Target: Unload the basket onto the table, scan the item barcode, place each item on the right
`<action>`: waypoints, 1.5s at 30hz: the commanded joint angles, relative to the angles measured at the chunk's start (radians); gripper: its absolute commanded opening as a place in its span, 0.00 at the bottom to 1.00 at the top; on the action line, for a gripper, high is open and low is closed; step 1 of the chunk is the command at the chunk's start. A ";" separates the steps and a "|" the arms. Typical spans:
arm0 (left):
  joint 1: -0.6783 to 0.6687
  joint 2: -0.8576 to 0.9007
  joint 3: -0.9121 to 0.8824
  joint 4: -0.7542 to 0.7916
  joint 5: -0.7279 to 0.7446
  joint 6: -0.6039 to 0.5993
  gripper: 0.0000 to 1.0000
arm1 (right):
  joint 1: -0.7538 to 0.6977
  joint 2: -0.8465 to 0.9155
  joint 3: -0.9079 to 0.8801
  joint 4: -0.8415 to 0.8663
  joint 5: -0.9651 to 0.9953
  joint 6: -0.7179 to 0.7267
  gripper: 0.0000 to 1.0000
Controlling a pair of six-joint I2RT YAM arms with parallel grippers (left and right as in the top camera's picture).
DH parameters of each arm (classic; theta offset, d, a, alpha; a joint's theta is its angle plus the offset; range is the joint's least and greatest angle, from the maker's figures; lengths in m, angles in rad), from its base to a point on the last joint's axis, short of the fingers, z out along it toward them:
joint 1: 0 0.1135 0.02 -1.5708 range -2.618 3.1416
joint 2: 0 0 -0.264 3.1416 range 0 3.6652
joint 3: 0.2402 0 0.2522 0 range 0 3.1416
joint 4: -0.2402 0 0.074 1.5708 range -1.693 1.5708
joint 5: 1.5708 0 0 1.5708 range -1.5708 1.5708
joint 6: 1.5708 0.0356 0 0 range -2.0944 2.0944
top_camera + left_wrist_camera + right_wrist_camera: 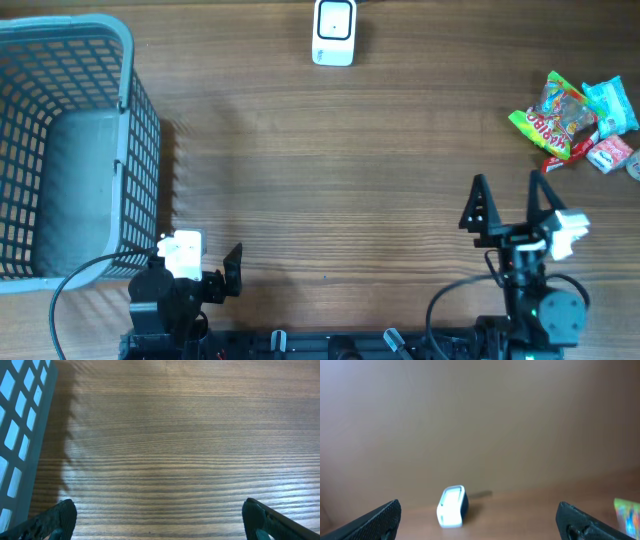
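Note:
The white barcode scanner [334,32] stands at the far edge of the table, and it shows small and blurred in the right wrist view as the scanner [452,506]. The items are a heap of snack packets at the far right: a green candy bag [552,118], a blue packet [610,105] and a pink one [611,153]. My right gripper [510,187] is open and empty at the near right, short of the packets. A corner of the candy bag [627,512] shows at the right edge of the wrist view. My left gripper [193,264] is open and empty at the near left, over bare wood [160,460].
A large grey plastic basket [70,140] fills the left side of the table, close to my left gripper; its wall [20,435] lines the left edge of the left wrist view. Wood tabletop lies between the scanner and both arms.

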 commanded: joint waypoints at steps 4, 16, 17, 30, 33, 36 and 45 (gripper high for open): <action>0.005 -0.007 0.001 0.002 -0.002 -0.009 1.00 | 0.006 -0.017 -0.112 -0.050 0.030 0.077 1.00; 0.005 -0.007 0.001 0.002 -0.002 -0.009 1.00 | 0.007 -0.015 -0.112 -0.109 0.033 0.076 1.00; 0.005 -0.007 0.001 0.002 -0.002 -0.009 1.00 | 0.007 -0.015 -0.112 -0.109 0.034 0.076 1.00; 0.003 -0.007 -0.019 0.305 0.129 0.021 1.00 | 0.007 -0.015 -0.112 -0.109 0.033 0.077 1.00; -0.025 -0.007 -0.108 0.729 0.160 0.021 1.00 | 0.007 -0.015 -0.112 -0.109 0.034 0.076 1.00; -0.040 -0.008 -0.140 0.826 0.151 0.021 1.00 | 0.007 -0.015 -0.112 -0.109 0.034 0.076 1.00; -0.063 -0.009 -0.252 0.892 0.053 0.020 1.00 | 0.007 -0.015 -0.112 -0.109 0.033 0.076 1.00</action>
